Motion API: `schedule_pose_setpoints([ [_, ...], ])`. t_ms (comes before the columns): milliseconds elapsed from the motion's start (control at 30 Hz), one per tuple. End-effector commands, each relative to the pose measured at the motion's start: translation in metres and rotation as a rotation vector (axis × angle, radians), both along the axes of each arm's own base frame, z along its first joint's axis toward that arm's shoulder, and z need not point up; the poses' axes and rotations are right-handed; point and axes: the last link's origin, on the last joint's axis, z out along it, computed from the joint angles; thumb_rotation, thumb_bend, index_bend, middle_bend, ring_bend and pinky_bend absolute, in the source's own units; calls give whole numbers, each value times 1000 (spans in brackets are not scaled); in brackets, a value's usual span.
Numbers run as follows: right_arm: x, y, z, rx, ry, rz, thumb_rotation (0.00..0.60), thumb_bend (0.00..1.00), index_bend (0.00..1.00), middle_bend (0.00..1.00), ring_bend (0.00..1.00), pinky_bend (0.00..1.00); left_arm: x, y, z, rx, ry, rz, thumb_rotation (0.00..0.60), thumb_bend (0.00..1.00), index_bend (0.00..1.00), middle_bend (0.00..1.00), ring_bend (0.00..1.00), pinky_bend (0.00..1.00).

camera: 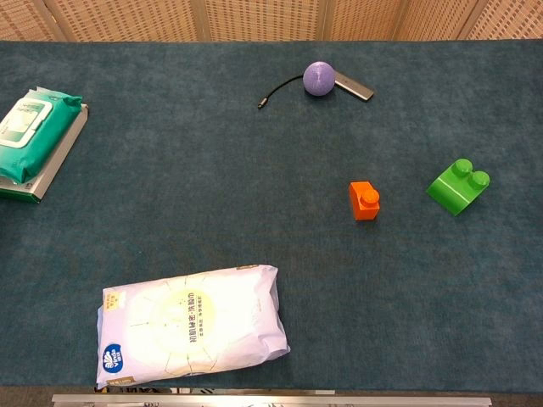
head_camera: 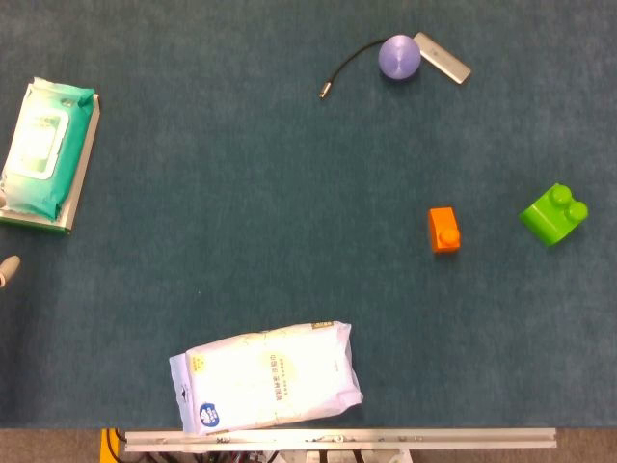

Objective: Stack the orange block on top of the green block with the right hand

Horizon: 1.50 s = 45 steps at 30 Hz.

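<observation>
The orange block (head_camera: 444, 230) (camera: 365, 201) lies on the blue-green table cloth, right of centre, with a single stud on top. The green block (head_camera: 554, 213) (camera: 458, 186), with two studs, sits further right, a short gap from the orange one and tilted. Neither block is touched by anything. A small pale tip (head_camera: 8, 270) pokes in at the far left edge of the head view; it looks like a fingertip of my left hand, and the rest of that hand is out of frame. My right hand appears in neither view.
A purple ball (head_camera: 399, 56) with a black cable (head_camera: 342, 72) and a silver remote (head_camera: 442, 57) lie at the back. A wet-wipes pack (head_camera: 43, 149) rests on a book at the left. A white bag (head_camera: 265, 376) lies near the front edge.
</observation>
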Motion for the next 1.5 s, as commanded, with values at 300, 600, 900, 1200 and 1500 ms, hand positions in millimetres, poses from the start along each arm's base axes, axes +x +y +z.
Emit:
schedule_pose_setpoints([
  [300, 4, -7, -3, 27, 14, 29, 600, 11, 412, 387, 335, 442, -3, -3, -2, -3, -7, 24, 600, 112, 363, 382, 392, 537],
  [600, 31, -37, -3, 138, 92, 178, 600, 12, 411, 359, 295, 442, -8, -7, -2, -5, -4, 35, 600, 112, 363, 382, 392, 538],
  [900, 72, -73, -25, 229, 154, 351, 600, 7, 411, 306, 237, 416, -16, -21, 1, 12, -7, 63, 600, 112, 363, 382, 392, 538],
  [1200, 108, -97, -52, 389, 210, 524, 600, 0, 411, 253, 169, 348, -19, -27, 7, 29, 3, 78, 600, 112, 362, 382, 392, 538],
  [1500, 112, -113, -74, 494, 263, 655, 600, 0, 411, 177, 99, 303, -19, -25, 5, 16, 6, 77, 600, 112, 363, 381, 392, 538],
])
